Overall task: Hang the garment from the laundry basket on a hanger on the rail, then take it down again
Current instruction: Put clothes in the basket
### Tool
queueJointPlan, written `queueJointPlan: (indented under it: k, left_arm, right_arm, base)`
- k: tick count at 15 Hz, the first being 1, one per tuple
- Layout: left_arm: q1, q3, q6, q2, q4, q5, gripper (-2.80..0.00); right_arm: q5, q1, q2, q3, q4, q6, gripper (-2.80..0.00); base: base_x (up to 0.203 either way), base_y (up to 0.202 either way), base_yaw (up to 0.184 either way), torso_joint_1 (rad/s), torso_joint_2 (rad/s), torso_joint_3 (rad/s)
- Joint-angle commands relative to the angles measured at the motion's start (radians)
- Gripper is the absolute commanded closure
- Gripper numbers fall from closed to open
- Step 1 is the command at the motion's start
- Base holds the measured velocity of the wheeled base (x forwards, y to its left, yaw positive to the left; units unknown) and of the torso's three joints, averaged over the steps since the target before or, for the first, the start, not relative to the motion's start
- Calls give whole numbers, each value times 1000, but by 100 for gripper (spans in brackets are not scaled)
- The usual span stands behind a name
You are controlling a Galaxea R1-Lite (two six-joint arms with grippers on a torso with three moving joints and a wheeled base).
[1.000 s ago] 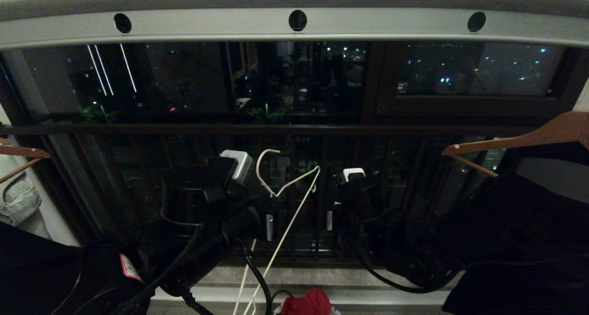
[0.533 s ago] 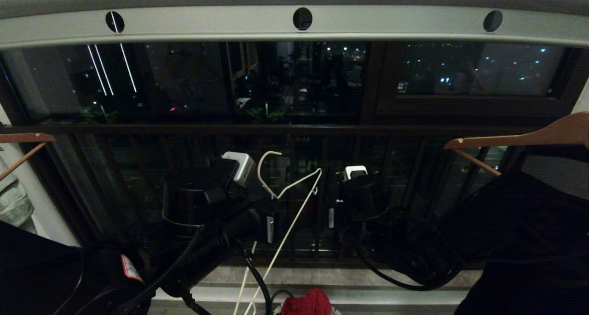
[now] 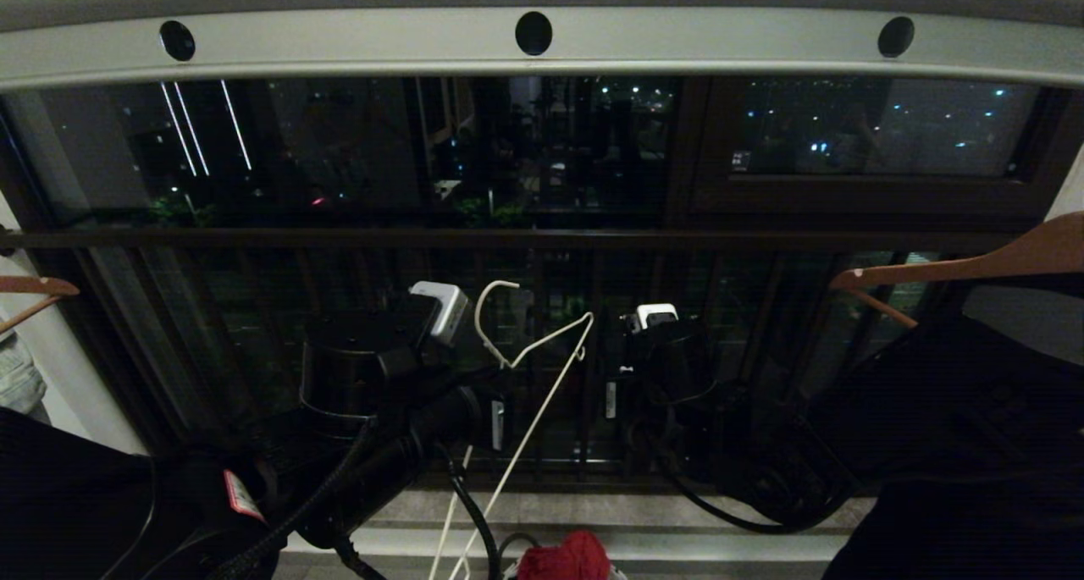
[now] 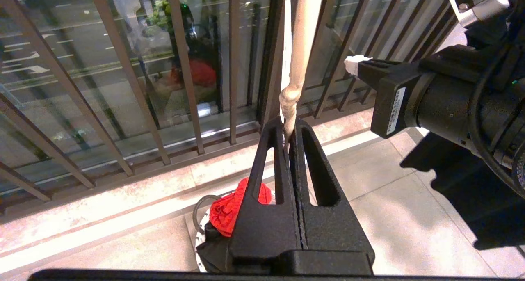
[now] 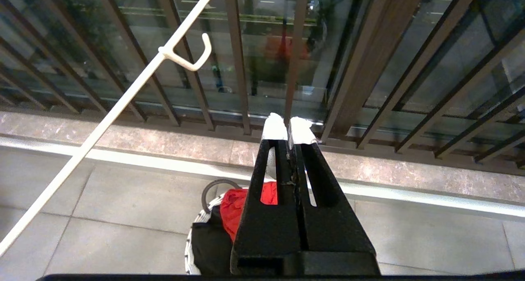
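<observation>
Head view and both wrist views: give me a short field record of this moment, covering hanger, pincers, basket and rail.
hanger: white wire hanger, bare, below the rail, not hooked on
left pincer: shut on the hanger's twisted neck
right pincer: shut, holding nothing, beside the hanger
rail: pale bar with round holes, overhead
basket: on the floor, holding red cloth and black garment
white T-shirt: not visible

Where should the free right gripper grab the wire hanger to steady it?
On the straight side arm, below the small end hook. The left gripper already pinches the twisted neck, and the hanger hangs tilted. Come from the robot's right, jaws across the wire; the right gripper would probably need opening first.
</observation>
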Motion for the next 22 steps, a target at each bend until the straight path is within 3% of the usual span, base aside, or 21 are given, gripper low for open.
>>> queueJointPlan:
  k: [1, 8, 22]
  left_arm:
    - [0, 4, -2, -5, -6, 3, 0]
    - [-1, 3, 14, -16, 1, 7, 0]
    - [16, 29, 24, -19, 23, 3, 0]
  right_arm:
    - [-3, 0, -1, 0, -5, 1, 0]
    - [-3, -1, -5, 0, -4, 0, 0]
    - [-3, -1, -7, 2, -4, -2, 0]
  base:
    - [0, 0, 0, 0, 0, 0]
    - [0, 0, 0, 0, 0, 9]
    - [0, 0, 0, 1, 2, 124]
